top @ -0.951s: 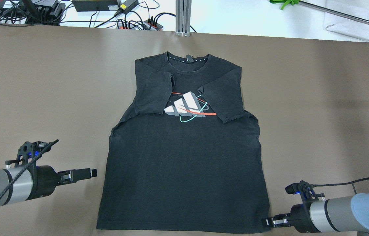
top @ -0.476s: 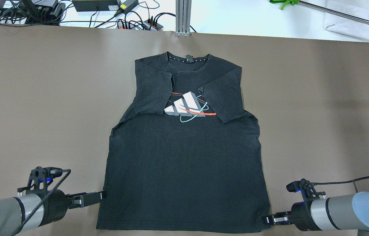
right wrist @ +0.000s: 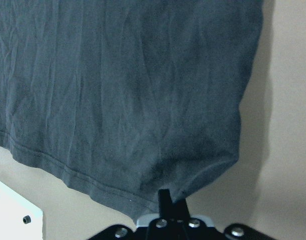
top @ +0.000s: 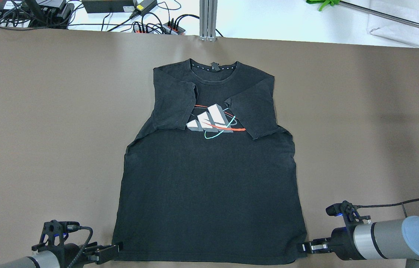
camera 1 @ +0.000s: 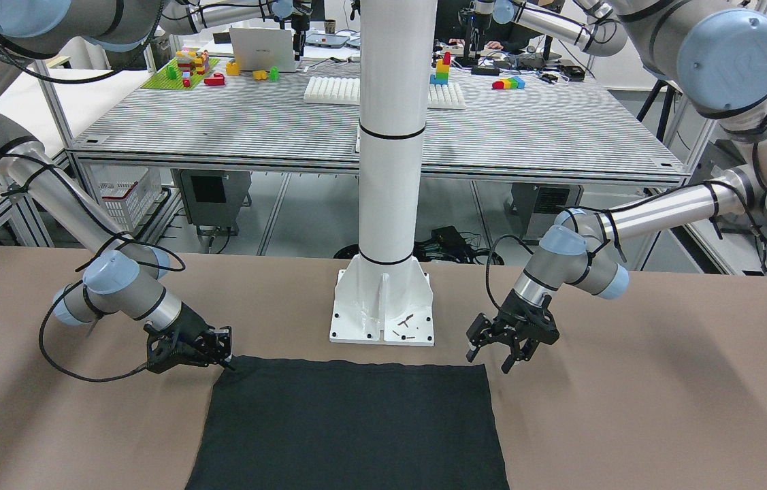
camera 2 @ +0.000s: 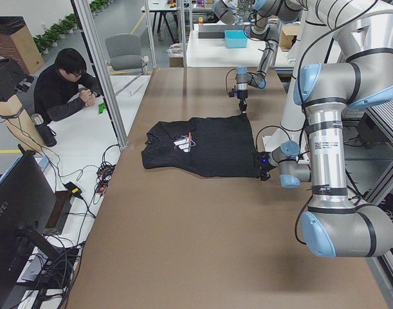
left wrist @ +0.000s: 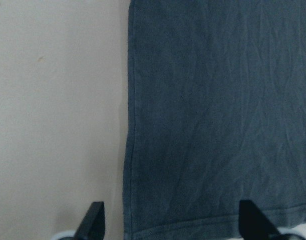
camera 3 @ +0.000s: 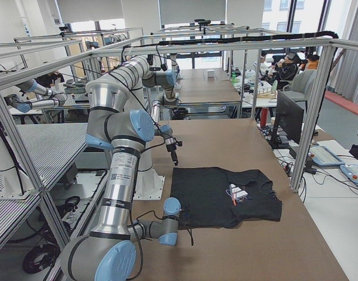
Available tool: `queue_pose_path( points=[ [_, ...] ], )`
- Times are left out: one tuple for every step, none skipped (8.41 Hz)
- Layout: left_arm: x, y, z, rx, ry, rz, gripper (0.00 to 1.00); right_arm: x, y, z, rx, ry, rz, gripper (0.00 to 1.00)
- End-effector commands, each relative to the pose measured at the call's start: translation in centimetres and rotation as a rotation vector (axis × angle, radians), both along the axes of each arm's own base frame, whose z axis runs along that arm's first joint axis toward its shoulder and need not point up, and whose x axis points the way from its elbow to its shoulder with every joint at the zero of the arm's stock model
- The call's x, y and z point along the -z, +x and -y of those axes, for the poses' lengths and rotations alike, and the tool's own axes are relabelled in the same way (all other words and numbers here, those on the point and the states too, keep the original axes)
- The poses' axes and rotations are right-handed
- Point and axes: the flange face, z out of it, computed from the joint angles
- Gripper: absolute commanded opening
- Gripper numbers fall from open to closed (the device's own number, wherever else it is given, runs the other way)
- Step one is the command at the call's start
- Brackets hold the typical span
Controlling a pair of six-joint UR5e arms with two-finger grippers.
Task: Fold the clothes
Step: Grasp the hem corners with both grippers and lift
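overhead view, table [top: 45,111]: brown cover across the whole width, with the shirt lying in the middle.
shirt [top: 209,193]: black, spread flat with the front up. the collar [top: 213,69] is at the far edge and the bottom hem is at the edge nearest the robot.
pole [camera 1: 393,136]: white and upright. its base plate [camera 1: 383,306] stands on the table just behind the hem, and is narrower than the hem.
left arm [camera 1: 655,207]: reaches down to the hem corner on the robot's left.
right arm [camera 1: 124,289]: lies low over the table, pointing at the hem corner on the robot's right.
sleeves [top: 174,104]: both folded inward onto the chest, their ends close to the print.
print [top: 213,121]: grey and white slanted bars with red and teal loops, partly between the sleeve ends.
left gripper [camera 1: 491,359]: jaws spread wide. in the wrist view the two tips sit either side of the hem corner, one over bare table and one over cloth. whether they touch the cloth i cannot tell.
right gripper [top: 302,248]: jaws closed, pinching the shirt's corner. the cloth puckers up around the fingers [right wrist: 165,197].
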Motion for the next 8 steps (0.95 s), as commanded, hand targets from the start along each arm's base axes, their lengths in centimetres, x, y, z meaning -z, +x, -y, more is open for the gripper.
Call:
queue_pose_path(
  points=[
    [-1.3,2.8,-1.1,0.002,0.009,0.024,0.94,0.2,0.2,0.4,-0.011,0.002,0.003,0.0],
    [-2.0,3.3,-1.1,0.008,0.014,0.039,0.94,0.1,0.2,0.4,-0.011,0.001,0.002,0.0],
    [-1.8,3.9,-1.4,0.001,0.014,0.034,0.92,0.1,0.2,0.5,-0.013,0.001,0.002,0.0],
    [-1.5,4.1,-1.4,0.002,0.014,0.029,0.79,0.1,0.2,0.5,-0.013,0.001,0.002,0.0],
    [-1.1,4.1,-1.4,0.007,0.016,0.02,0.55,0.1,0.2,0.5,-0.014,0.002,0.002,0.0],
    [-0.8,4.2,-1.4,0.007,0.016,0.014,0.3,0.1,0.2,0.5,-0.014,0.002,0.002,0.0],
    [-0.6,4.3,-1.3,0.008,0.015,0.011,0.04,0.1,0.3,0.5,-0.016,0.002,0.002,0.0],
    [-0.9,4.2,-1.3,0.01,0.016,0.015,0.0,0.2,0.2,0.4,-0.014,0.003,0.004,0.0]
  ],
)
